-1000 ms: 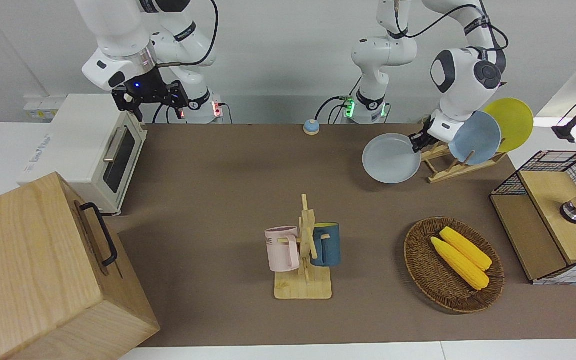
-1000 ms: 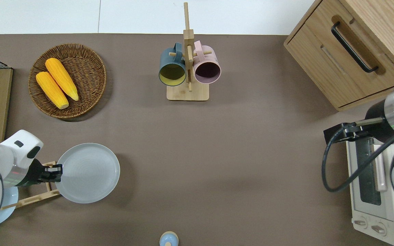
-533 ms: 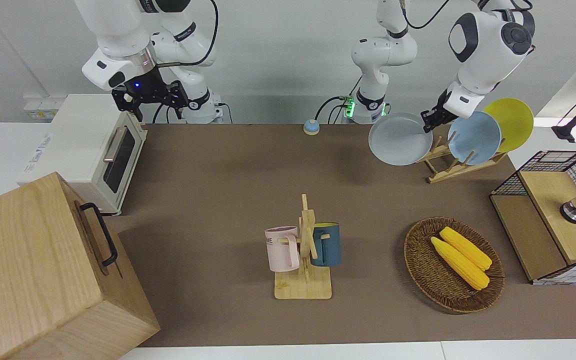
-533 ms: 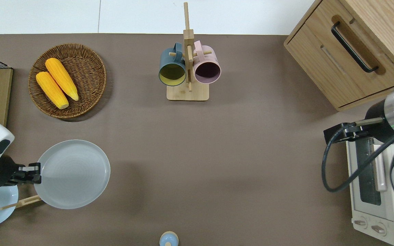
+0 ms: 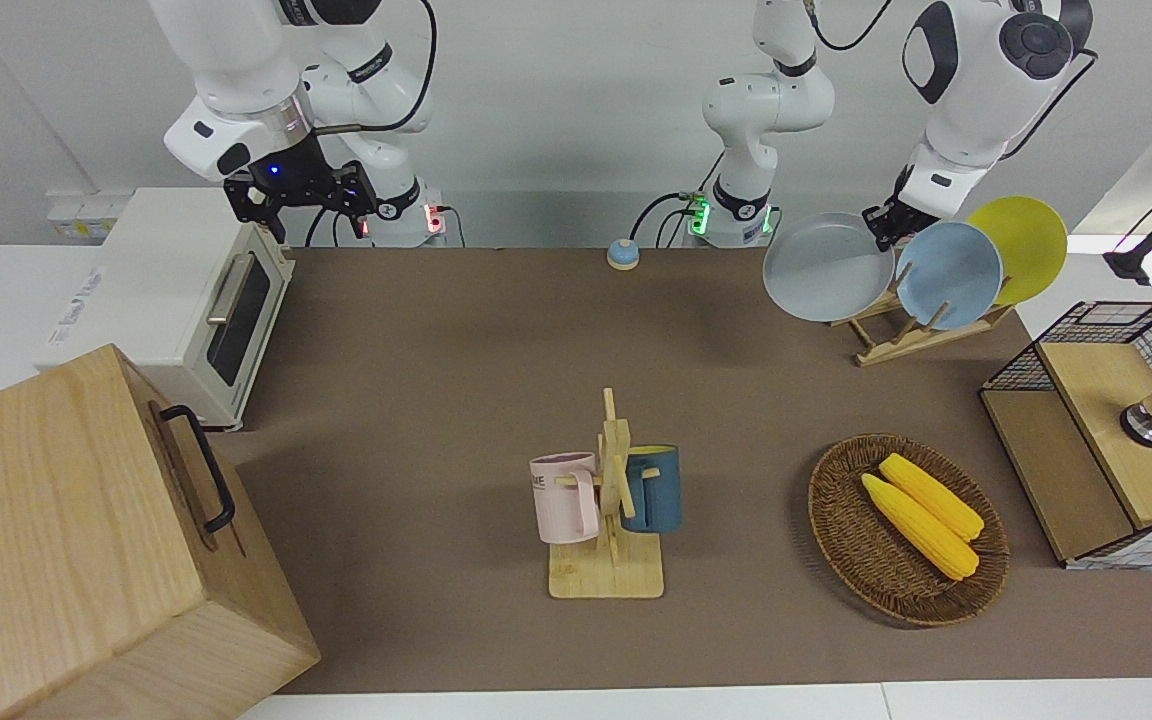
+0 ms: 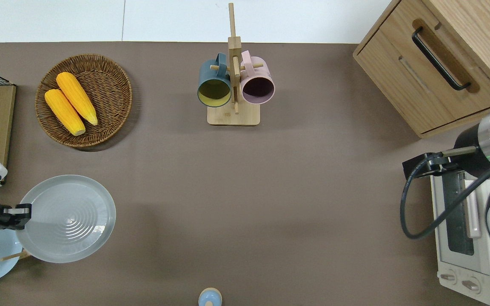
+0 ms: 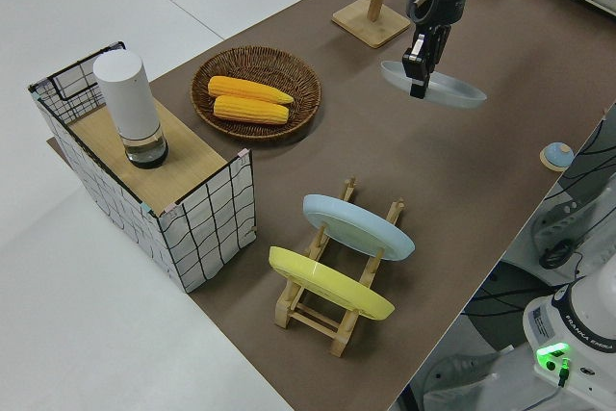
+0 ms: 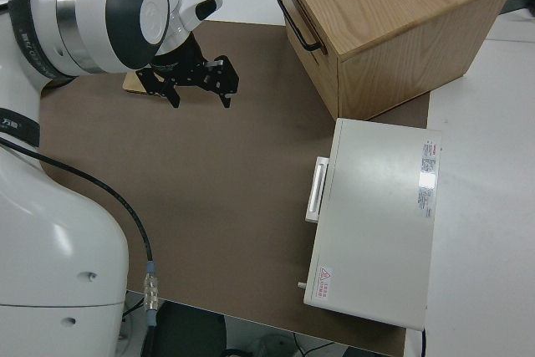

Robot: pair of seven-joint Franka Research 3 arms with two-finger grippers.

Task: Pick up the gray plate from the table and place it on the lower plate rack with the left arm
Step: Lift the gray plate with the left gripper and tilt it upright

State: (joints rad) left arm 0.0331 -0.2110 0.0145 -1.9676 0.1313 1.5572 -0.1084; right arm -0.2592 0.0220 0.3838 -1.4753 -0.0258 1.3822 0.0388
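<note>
My left gripper (image 5: 880, 226) is shut on the rim of the gray plate (image 5: 826, 267) and holds it in the air, steeply tilted. In the overhead view the gripper (image 6: 21, 211) and the plate (image 6: 66, 217) are over the end of the lower plate rack (image 5: 896, 340) that lies toward the table's middle. Only a rail tip of the rack (image 6: 15, 256) shows there. The left side view shows the plate (image 7: 438, 89) hanging from the gripper (image 7: 416, 79), well above the rack (image 7: 332, 310). The right arm is parked, its gripper (image 8: 201, 85) open.
A light blue plate (image 5: 948, 275) and a yellow plate (image 5: 1021, 245) stand in the rack. A wicker basket (image 5: 841, 540) holds two corn cobs. A mug stand (image 5: 611, 500), a toaster oven (image 5: 186, 300), a wooden cabinet (image 5: 66, 540), a wire-framed box (image 5: 1096, 440) and a small blue bell (image 5: 622, 254) are also on the table.
My left gripper has lifted the gray plate higher and carried it toward the left arm's end of the table, over the rack. The right arm has not moved.
</note>
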